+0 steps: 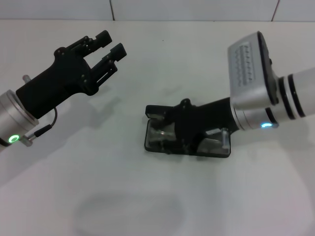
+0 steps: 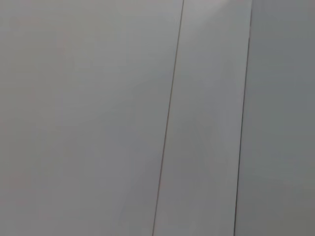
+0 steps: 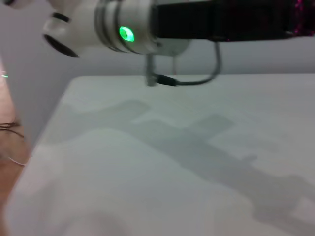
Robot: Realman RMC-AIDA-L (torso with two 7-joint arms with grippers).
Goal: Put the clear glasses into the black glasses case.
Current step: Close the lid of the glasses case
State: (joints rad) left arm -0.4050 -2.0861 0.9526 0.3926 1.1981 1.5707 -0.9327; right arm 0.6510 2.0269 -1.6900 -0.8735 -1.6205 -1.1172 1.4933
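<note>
We see the black glasses case (image 1: 187, 145) lying open on the white counter (image 1: 147, 196), its long axis running side to side before us. The clear glasses (image 1: 165, 133) seem to rest inside it, only faintly visible. Our right pincer (image 1: 160, 112) is down over the case, directly above its left end; it is partly apart. Our left pincer (image 1: 109, 45), fingers apart and empty, hangs well away from the case, farther off.

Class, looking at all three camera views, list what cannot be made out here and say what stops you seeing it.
- Head view: the right gripper covers much of the black glasses case, so the clear glasses show only as faint glints.
- Left wrist view: only blank wall.
- Right wrist view: case out of frame.
</note>
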